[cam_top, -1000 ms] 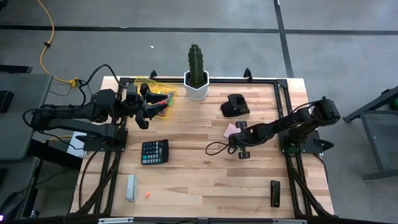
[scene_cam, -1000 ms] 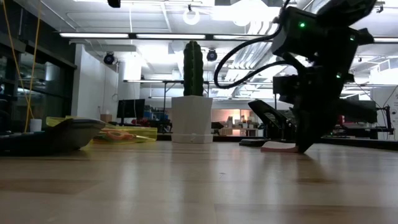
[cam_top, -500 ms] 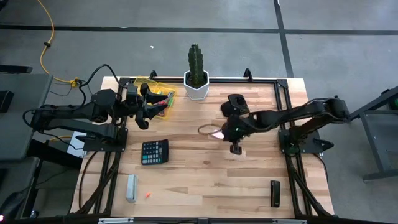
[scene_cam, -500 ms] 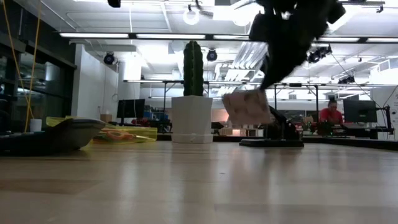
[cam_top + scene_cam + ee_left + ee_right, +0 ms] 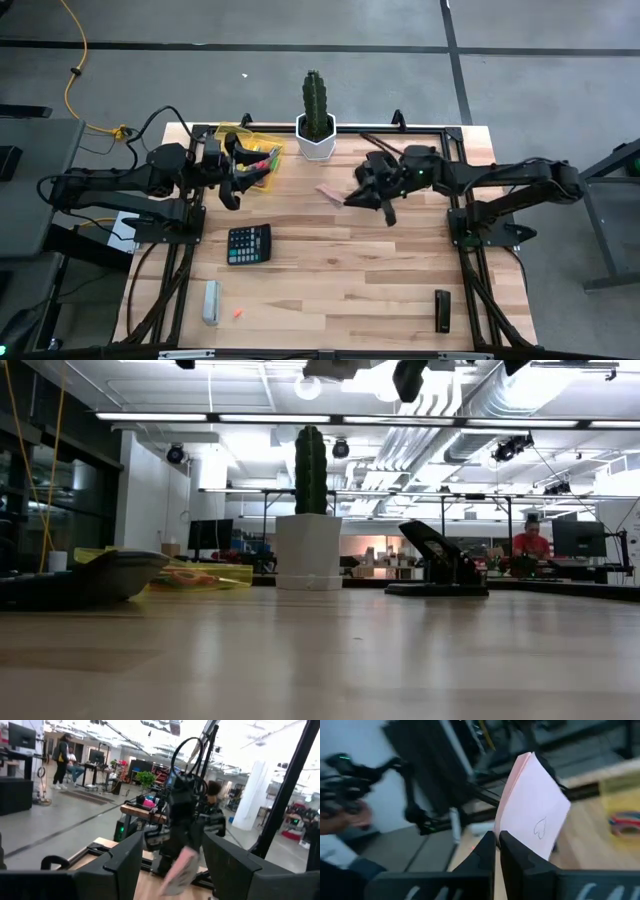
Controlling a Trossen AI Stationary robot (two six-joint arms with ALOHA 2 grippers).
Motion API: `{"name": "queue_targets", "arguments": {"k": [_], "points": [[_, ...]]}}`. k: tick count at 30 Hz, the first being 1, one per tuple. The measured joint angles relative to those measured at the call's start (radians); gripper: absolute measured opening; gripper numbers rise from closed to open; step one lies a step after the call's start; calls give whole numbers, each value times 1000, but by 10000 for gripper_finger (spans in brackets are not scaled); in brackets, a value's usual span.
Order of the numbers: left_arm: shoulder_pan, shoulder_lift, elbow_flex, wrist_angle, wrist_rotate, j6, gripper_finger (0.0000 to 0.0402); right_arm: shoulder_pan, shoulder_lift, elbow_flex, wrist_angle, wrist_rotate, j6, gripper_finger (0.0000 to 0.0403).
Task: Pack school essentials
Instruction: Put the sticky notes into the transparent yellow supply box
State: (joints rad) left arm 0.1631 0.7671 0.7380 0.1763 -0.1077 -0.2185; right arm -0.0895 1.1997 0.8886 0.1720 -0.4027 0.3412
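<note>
My right gripper [image 5: 350,197] hangs above the middle of the table, shut on a pink notepad [image 5: 535,815] with a small heart drawn on it. The pad also shows in the high view [image 5: 330,190] and in the left wrist view [image 5: 180,870]. A yellow tray [image 5: 255,150] with pens and other school essentials rests on the table at the far left. My left gripper [image 5: 237,172] waits open just in front of that tray, nothing between its fingers [image 5: 125,865]. The low view shows the yellow tray [image 5: 190,575], but neither the pad nor my right gripper. My right gripper pinches the pad's edge [image 5: 507,832] between its two fingers [image 5: 487,850], the whole stack of sheets together. The fingers lie about level and come from the table's right. The pad sticks out past the fingertips, tilted and lifted clear of the table.
A cactus in a white pot [image 5: 316,125] stands at the far middle. A black calculator [image 5: 248,243], a pale grey bar [image 5: 211,302] and a small orange piece [image 5: 238,314] lie near left. A black device [image 5: 440,565] sits under my right arm, another dark object [image 5: 442,310] near right.
My right gripper has risen from the table with the pink pad and gone toward the far edge and a little left. It has tipped from pointing down to about level. The pad, flat on the table a second ago, is now lifted clear.
</note>
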Motion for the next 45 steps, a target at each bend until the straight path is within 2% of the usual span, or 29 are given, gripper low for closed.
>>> {"name": "queue_targets", "arguments": {"k": [5,12,21,27,34,41,45], "points": [[0,10,0,-1,3,21,195,-2,-2,0,50,-44,25,0],[-1,53,0,4,5,21,195,-2,-2,0,49,-47,57,0],[-56,263,40,4,28,77,198,-1,13,1,47,-55,62,0],[-62,401,135,-3,59,99,232,-1,20,1,45,-71,66,0],[-62,481,204,-62,145,99,280,-1,20,1,30,-72,63,0],[-62,556,224,-29,141,91,289,-1,20,1,35,-132,78,0],[-62,582,229,43,180,100,289,-1,20,1,35,-134,78,0]]}}
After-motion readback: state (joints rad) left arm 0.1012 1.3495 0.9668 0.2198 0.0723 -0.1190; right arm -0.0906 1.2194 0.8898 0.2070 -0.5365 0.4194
